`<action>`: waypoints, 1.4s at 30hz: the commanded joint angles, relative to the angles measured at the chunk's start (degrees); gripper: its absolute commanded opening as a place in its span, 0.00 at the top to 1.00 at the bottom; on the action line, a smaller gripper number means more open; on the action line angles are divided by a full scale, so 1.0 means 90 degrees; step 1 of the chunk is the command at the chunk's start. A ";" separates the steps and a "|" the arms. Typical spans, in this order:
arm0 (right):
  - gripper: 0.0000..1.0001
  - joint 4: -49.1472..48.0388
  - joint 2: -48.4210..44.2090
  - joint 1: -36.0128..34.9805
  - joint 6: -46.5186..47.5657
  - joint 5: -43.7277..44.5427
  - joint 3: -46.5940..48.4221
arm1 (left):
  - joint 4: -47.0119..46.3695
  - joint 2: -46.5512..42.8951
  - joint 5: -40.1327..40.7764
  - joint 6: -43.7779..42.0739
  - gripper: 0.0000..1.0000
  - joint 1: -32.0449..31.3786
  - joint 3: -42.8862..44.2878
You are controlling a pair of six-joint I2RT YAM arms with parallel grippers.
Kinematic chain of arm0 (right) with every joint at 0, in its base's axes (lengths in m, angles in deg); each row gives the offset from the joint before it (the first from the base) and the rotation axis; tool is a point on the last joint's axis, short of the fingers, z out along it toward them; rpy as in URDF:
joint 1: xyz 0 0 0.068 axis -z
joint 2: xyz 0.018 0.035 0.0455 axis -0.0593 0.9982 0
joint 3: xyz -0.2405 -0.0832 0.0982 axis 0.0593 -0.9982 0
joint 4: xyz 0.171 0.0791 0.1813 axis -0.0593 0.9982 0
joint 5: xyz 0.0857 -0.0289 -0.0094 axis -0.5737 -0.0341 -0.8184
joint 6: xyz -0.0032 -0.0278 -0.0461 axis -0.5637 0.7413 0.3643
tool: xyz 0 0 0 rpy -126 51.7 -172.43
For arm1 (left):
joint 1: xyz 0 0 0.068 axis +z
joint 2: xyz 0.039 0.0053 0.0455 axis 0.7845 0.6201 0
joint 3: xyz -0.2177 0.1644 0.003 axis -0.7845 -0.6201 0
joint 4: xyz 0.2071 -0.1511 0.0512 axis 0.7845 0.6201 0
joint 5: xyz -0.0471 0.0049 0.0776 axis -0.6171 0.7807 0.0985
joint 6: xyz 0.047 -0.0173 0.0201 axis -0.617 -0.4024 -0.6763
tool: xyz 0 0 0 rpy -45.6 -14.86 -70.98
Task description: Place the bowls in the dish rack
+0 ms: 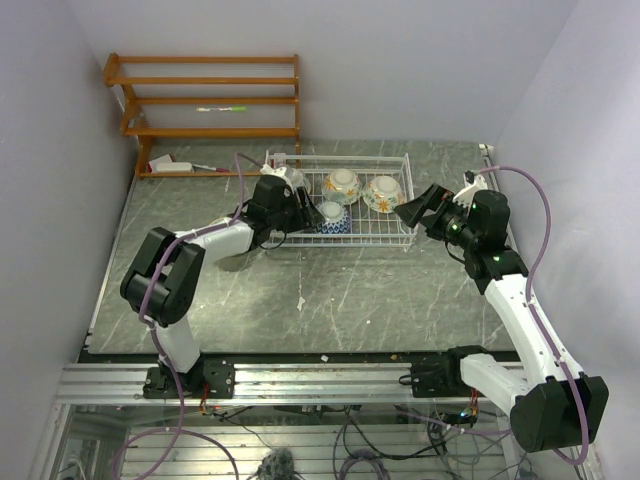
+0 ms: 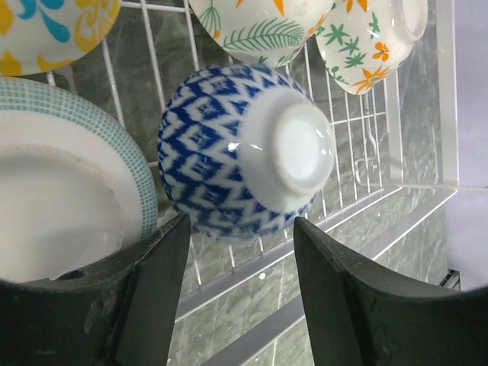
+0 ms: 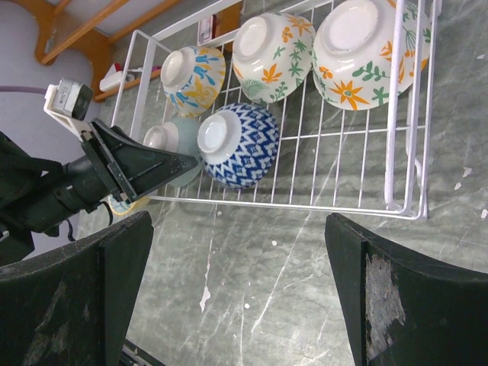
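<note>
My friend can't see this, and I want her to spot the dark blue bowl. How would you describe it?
Find the white wire dish rack on the grey table. In its near row, white foot showing, sits the blue bowl beside a pale teal bowl. It alone wears dark blue zigzags; the bowls behind show flowers, leaves or swirls.

Dish rack (image 3: 347,160), front row, right part: bare grid, open from above. Front left taken by blue-patterned bowl (image 3: 242,145), teal bowl (image 3: 177,131) and left gripper (image 1: 305,212) above them, jaws apart. Back row full — yellow-blue bowl (image 3: 192,76), middle floral bowl (image 3: 271,53), right floral bowl (image 3: 366,53). Raised wire sides bar low sideways entry. Worktop (image 3: 290,259) before rack bare — right gripper (image 3: 238,221) hangs by rack's right end, jaws wide.
</note>
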 commanded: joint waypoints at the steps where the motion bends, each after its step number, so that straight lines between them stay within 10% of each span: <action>1: 0.04 -0.0182 0.0001 0.0041 -0.0027 -0.0070 -0.0079 | 0.0803 -0.0205 0.0663 -0.0334 0.31 0.0123 0.0151; 20: 0.04 -0.0181 -0.0042 0.0041 -0.0034 -0.0124 0.0008 | 0.1374 -0.1478 0.0071 -0.1110 0.13 0.0109 0.1023; 32: 0.04 -0.0260 0.0056 0.0044 0.0002 -0.0397 -0.0040 | 0.3180 -0.3712 0.3037 -0.1490 0.12 0.0565 0.0607; 42: 0.04 -0.0444 0.0125 0.0039 -0.0094 -0.0791 -0.0170 | 0.3469 -0.4442 0.3036 -0.0344 0.19 0.1847 -0.1305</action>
